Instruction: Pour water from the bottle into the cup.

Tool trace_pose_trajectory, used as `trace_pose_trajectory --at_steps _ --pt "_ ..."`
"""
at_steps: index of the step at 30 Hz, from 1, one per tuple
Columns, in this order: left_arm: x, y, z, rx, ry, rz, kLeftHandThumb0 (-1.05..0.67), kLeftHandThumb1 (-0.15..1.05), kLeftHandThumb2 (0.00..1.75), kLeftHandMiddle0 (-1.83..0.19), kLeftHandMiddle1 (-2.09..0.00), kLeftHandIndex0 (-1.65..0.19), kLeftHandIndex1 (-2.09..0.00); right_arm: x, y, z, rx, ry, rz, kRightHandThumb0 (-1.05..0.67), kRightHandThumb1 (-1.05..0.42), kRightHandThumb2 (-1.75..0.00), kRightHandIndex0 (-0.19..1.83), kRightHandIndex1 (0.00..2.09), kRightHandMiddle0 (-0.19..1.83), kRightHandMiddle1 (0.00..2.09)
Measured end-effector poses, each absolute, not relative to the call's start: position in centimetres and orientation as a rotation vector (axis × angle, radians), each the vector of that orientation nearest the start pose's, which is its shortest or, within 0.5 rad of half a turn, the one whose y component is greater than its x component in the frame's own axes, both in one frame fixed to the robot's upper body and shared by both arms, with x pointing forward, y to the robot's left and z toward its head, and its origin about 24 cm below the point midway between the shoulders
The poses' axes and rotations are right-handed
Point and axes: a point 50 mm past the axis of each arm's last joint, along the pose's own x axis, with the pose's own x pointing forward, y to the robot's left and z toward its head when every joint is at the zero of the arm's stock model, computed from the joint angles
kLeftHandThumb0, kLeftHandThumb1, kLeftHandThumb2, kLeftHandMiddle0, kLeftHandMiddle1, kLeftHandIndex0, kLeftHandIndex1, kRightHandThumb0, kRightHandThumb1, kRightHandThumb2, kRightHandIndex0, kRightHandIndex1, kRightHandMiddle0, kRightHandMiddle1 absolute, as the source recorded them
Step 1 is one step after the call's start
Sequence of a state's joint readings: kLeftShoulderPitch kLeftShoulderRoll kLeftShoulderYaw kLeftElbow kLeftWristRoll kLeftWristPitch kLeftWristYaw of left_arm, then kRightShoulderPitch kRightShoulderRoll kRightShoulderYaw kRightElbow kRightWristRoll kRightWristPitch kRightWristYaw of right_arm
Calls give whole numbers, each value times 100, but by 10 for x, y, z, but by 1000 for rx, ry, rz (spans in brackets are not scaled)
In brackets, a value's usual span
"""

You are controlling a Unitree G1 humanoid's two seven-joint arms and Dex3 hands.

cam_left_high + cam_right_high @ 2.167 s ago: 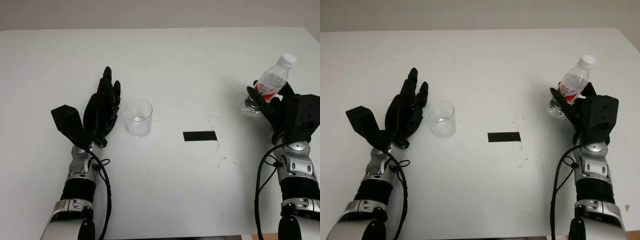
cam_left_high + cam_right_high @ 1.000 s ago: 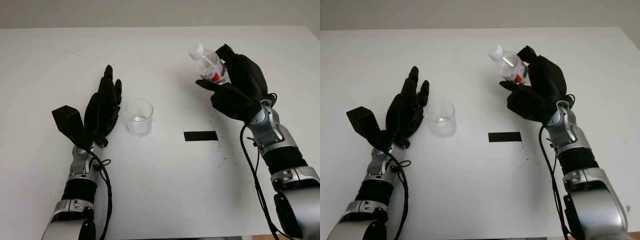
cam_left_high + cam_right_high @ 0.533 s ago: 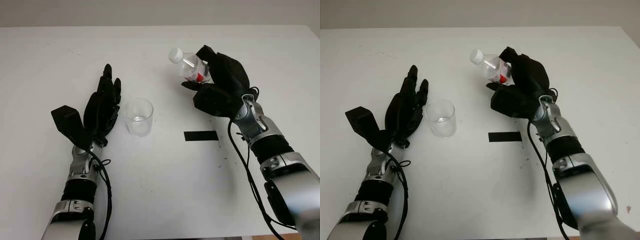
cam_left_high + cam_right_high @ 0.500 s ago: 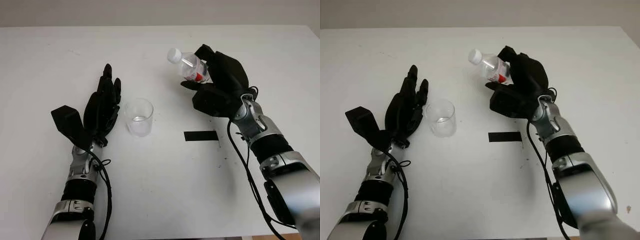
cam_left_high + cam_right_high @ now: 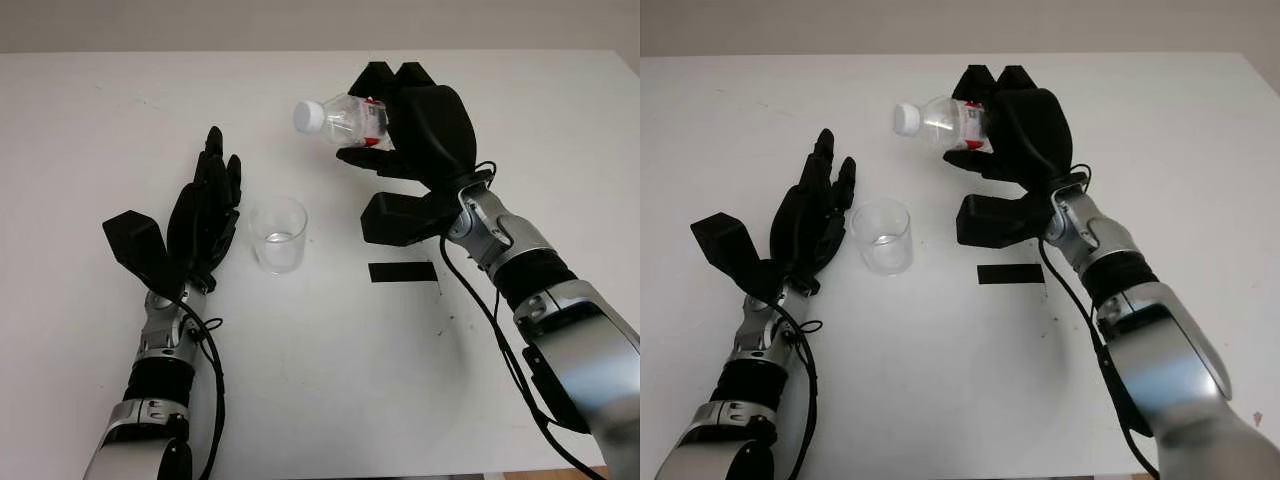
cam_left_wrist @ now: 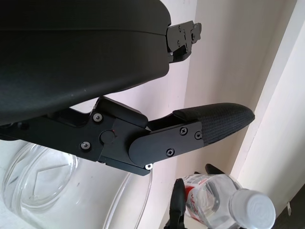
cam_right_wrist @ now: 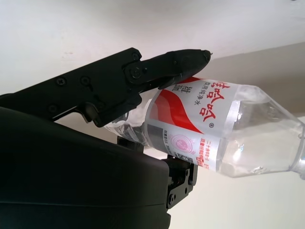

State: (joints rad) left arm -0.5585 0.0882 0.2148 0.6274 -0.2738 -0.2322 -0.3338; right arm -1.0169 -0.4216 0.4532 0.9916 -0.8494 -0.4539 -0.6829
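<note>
The right hand [image 5: 415, 135] grips the bottle [image 5: 345, 117], fingers wrapped around its labelled body, held nearly horizontal in the upper centre of the frame, white cap on, neck pointing left. The cup [image 5: 277, 234] stands on the counter [image 5: 320, 380] below and left. The left hand [image 5: 200, 220], open, stands just beside the cup. Recommendation: bring the mouth over the rim before tilting further; the cap appears to block any pour.

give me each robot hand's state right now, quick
Left robot hand: open, holding nothing, beside the cup.
Right robot hand: closed on the bottle, held tipped on its side above the table, cap on.
</note>
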Motion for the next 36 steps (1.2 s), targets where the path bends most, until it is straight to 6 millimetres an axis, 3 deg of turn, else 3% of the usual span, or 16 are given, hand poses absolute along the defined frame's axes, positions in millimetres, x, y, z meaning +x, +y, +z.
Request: trace_pose_trajectory --at_steps 7,18,29,36 --pt "350 166 87 -231 -208 -205 -87 105 70 16 -5 18 -4 387 -131 179 -1390 -965 0 -48 -105 -43 126 209 80 209" --pt "350 165 87 -238 -210 -206 -88 105 68 15 -6 18 -4 383 -126 188 -1494 -1177 19 -51 -105 -37 124 209 77 209" --pt "350 164 87 -240 -214 -204 -87 105 69 16 -5 19 -3 380 -125 187 -1610 -1346 -2 -51 -105 -49 115 209 55 209" --pt "350 164 86 -239 -216 -206 -87 105 69 17 -5 19 -3 378 -121 196 -1653 -1495 -56 -51 -105 -49 121 209 59 209"
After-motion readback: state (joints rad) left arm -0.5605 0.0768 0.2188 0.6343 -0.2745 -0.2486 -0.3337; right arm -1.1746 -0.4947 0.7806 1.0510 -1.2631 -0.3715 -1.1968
